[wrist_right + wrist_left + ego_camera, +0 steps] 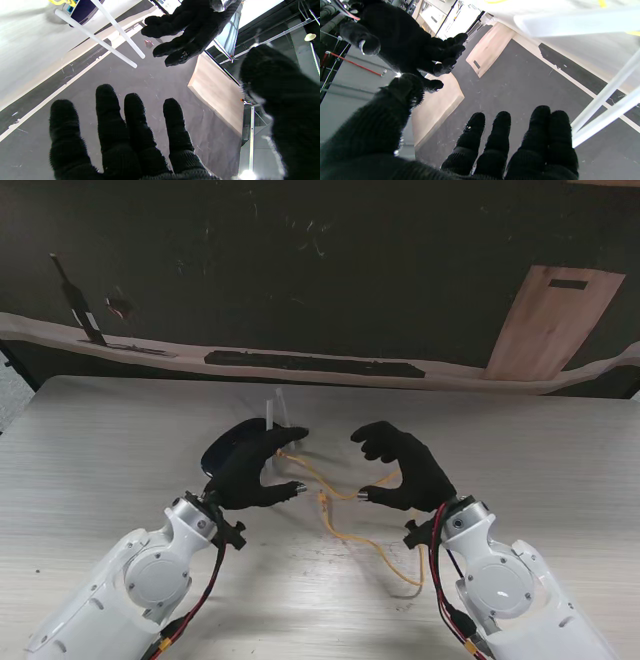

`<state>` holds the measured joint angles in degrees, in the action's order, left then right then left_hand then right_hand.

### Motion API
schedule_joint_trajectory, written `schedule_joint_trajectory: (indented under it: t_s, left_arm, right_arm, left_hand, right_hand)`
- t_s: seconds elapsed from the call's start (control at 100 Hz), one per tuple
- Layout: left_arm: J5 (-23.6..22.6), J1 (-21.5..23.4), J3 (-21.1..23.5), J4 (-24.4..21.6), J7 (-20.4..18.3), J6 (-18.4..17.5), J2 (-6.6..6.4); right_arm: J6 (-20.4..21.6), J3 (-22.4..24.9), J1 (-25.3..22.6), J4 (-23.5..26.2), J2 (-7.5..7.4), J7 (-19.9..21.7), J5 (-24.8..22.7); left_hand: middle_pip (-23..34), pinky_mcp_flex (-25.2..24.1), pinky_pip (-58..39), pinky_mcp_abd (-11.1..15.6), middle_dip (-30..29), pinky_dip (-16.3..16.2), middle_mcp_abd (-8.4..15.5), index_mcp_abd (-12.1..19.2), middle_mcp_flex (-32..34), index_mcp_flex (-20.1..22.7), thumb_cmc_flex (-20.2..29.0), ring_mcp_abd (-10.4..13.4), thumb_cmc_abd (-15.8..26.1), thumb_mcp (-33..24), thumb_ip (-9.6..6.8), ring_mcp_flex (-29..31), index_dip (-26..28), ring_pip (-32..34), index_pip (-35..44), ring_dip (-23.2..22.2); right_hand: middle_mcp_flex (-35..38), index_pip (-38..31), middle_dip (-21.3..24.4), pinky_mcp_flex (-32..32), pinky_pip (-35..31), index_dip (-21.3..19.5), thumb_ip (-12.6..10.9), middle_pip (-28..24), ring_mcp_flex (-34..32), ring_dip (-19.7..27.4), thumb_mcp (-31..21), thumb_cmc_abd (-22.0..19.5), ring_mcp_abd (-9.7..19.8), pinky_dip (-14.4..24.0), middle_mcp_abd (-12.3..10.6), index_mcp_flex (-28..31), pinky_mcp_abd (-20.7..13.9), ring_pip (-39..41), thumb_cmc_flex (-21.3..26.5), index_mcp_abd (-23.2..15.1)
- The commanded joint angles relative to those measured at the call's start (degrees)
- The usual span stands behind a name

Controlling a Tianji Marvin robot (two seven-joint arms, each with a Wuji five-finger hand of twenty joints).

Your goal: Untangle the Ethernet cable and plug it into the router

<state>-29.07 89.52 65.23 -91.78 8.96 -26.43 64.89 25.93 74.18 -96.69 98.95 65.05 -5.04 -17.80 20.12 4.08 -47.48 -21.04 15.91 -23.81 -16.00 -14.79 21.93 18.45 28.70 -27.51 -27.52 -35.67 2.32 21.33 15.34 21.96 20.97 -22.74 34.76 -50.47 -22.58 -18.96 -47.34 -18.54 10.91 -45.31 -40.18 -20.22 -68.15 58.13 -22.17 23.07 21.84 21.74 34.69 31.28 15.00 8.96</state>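
**Three viewpoints: one overhead, two at the wrists**

The stand camera looks down from above the shoulders onto the pale wood-grain worktop (100,450). Each wrist camera sits close behind its own black-gloved fingers, facing outward toward the dark backboard; each catches the opposite hand.

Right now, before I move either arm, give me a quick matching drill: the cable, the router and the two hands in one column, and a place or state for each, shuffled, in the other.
Things:
1. Ethernet cable
2. router
3. left hand
4. right hand

Places or states:
A. dark body with white antennas, partly hidden under a hand
B. open, curled fingers, to the right of the cable's loops
C. yellow, lying loose on the table between the two hands
D. open, hovering over the router

Pairs: 1-C, 2-A, 3-D, 4-B
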Motion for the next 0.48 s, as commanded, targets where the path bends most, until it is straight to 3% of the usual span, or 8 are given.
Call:
schedule_joint_trajectory:
  t_s: [0.0,0.47]
  left_arm:
    - [-0.18,0.08,-0.35,-0.66,-0.92,0.88,0.06]
    - [0.15,0.58,-0.49,-0.42,-0.51,2.06,0.2]
  right_arm:
    - [0.42,-0.18,-0.21,0.71,0.08,0.72,0.36]
    - [0.22,-0.27,0.0,1.08,0.35,-0.11,0.83]
  left_hand:
    - [0.17,-1.09,0.17,2.81,0.79,-0.49,1.63,0.94,-2.19,-2.65,-1.95,8.48,-0.6,-0.98,1.15,-1.18,-0.31,0.41,0.02,-0.57]
    - [0.22,-1.15,0.08,2.71,0.73,-0.51,1.6,1.18,-2.24,-2.38,-1.74,8.33,-0.42,-0.83,1.07,-1.18,-0.83,0.67,-0.12,-0.45]
  right_hand:
    - [-0.79,-0.85,0.55,-0.29,1.27,-0.3,1.66,0.69,-0.16,0.39,-1.4,1.7,2.2,0.81,-2.4,-1.62,-1.15,-0.43,-2.02,-1.67]
    - [-0.27,-0.98,0.46,-0.8,1.48,-0.33,1.68,0.51,-0.56,0.07,-1.04,0.58,2.21,2.78,-2.35,-1.52,-1.0,0.1,-2.9,-1.79]
